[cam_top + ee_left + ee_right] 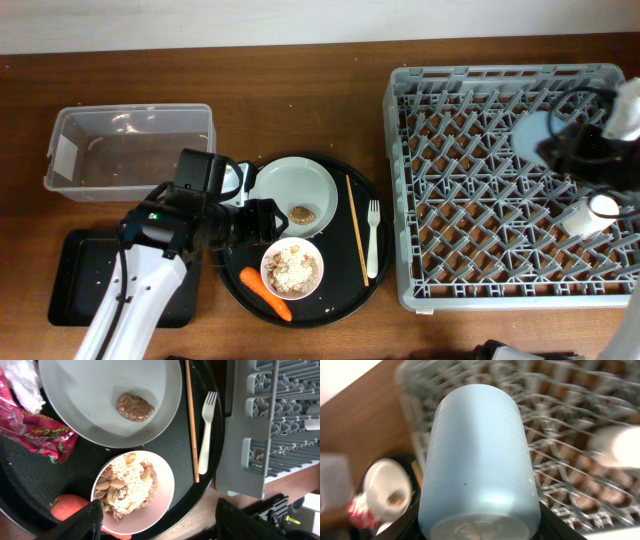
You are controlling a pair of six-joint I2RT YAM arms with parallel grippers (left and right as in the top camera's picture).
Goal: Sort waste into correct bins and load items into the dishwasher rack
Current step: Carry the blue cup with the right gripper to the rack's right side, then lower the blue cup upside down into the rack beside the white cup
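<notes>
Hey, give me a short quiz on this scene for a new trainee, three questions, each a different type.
1. True or false: the fork lies on the round black tray beside the chopsticks.
2. The right claw holds: A) a spoon B) the blue cup C) a bottle.
3. Which item sits in the rack?
Key: 1 true; 2 B; 3 the white cup.

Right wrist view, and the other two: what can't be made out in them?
- Right wrist view: the blue cup fills the middle of the frame, hiding part of the rack; the rest is blurred.
- Overhead: the left arm covers the red wrapper.
- Left wrist view: the left claw hides the middle of the carrot.
</notes>
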